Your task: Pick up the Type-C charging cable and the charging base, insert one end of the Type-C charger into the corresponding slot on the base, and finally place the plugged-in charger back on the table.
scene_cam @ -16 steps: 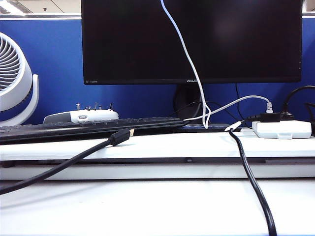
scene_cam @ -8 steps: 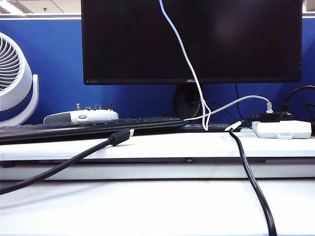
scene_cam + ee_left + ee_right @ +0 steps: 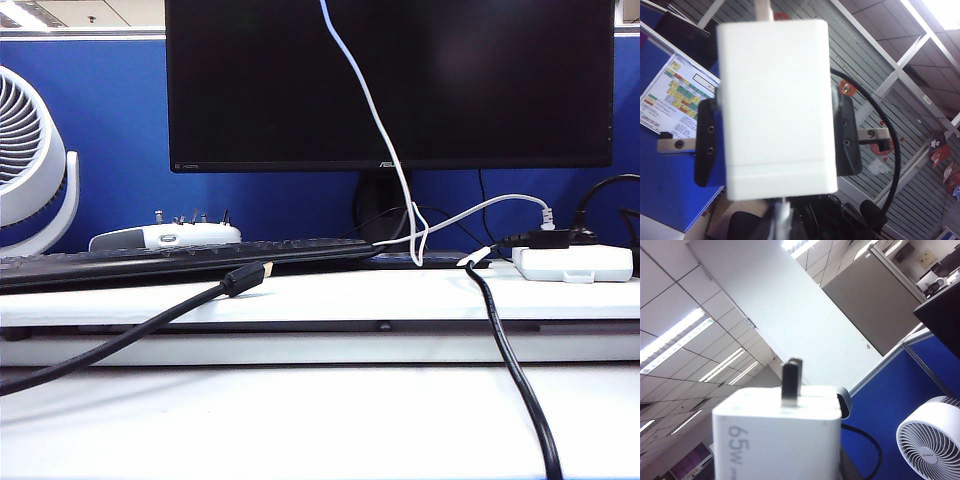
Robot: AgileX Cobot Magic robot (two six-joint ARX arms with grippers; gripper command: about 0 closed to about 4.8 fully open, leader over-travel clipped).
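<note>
The white table carries a long raised ledge. On the ledge are a black keyboard, a dark monitor against a blue partition, a white fan and a flat white box with black plugs. A thick black cable with a gold-tipped plug trails across the ledge. The exterior view shows neither arm, only the Type-C charging cable hanging from above the picture's edge down to the ledge. The left wrist view, aimed up at ceiling beams, shows the right gripper clamped on the charging base, a black finger pressed to each side. The right wrist view sees the same block close up, marked 65W, its prong up, under ceiling lights. The right gripper's own fingers cannot be made out there, so its opening cannot be told.
</note>
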